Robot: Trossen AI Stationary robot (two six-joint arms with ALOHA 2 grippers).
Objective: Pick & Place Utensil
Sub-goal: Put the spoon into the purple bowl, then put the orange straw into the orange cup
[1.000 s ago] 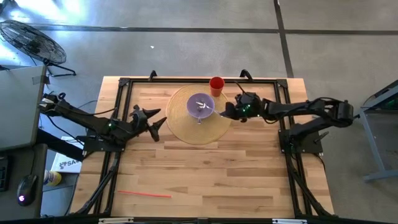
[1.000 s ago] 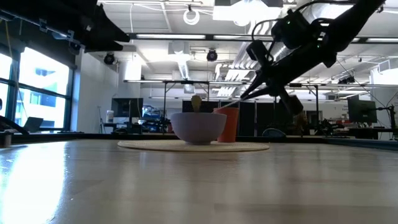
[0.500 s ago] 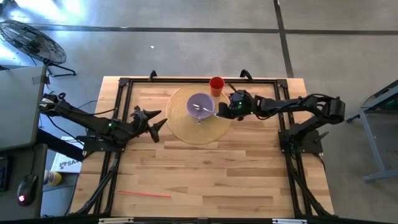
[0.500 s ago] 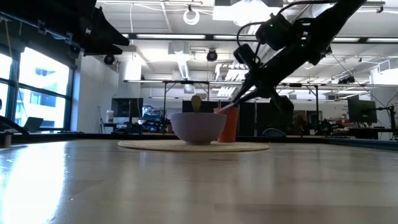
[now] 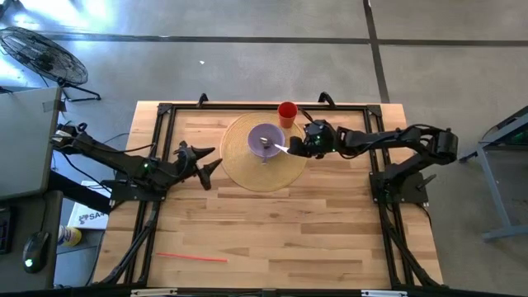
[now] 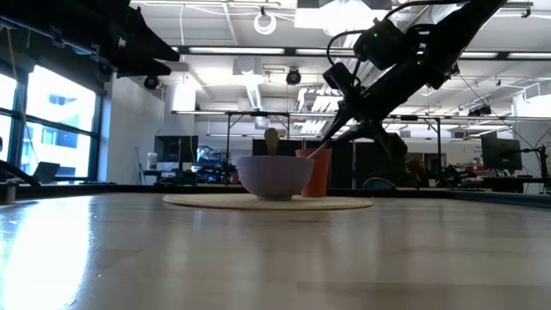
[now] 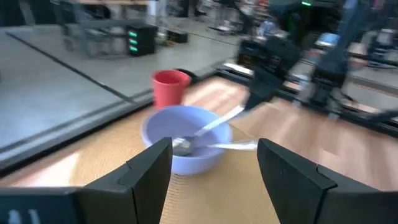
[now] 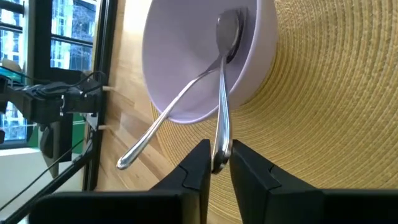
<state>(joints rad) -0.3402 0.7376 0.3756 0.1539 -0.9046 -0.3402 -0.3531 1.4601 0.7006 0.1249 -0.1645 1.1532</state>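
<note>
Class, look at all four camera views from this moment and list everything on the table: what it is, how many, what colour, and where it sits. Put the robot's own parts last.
bowl: 1, lavender, on the placemat at the table's far middle.
spoons: 2, silver, bowl ends inside the bowl, handles out over its rim; one handle is pinched by the right gripper.
placemat: 1, round, woven straw colour, under the bowl.
cup: 1, red, at the placemat's far edge beside the bowl.
stick: 1, thin, red, flat near the table's near left corner.
table: 1, light wood.
right gripper: 1, dark, at the bowl's rim.
left gripper: 1, dark, open, left of the placemat.
</note>
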